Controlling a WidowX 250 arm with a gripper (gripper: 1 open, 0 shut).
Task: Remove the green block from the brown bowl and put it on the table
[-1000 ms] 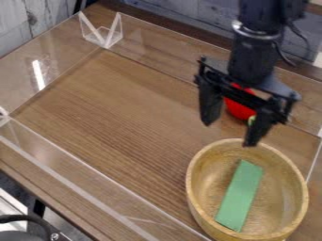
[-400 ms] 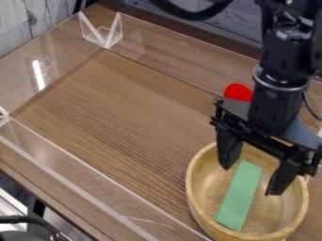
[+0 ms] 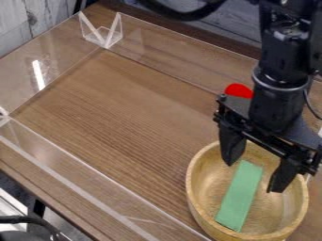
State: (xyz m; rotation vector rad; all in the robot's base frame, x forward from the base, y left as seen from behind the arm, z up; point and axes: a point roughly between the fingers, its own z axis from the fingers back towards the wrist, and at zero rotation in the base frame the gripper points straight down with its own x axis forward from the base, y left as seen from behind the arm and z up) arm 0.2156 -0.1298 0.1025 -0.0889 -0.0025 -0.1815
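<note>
The black gripper (image 3: 265, 167) hangs straight down over the brown bowl (image 3: 205, 196), its two fingers spread wide apart with nothing between them. One finger (image 3: 233, 151) reaches down just inside the bowl's far rim, the other (image 3: 288, 171) sits further right over the bowl's inside — the upper end of the green block (image 3: 240, 198) lies between them, lower down. From this angle it is hard to say whether either fingertip touches the block or the bowl.

The green block lies flat on the bottom of the bowl, a long pale bar running from near the middle toward the front edge, slightly slanted. The bowl itself stands at the lower right corner of the table (image 3: 126, 104), close to the clear wall on that side.

Behind the arm, a red toy (image 3: 235, 92) peeks out on the tabletop, mostly hidden by the gripper's body. Clear acrylic walls (image 3: 56, 169) run along the table's edges — a folded clear piece (image 3: 101, 30) stands at the far left corner.
</note>
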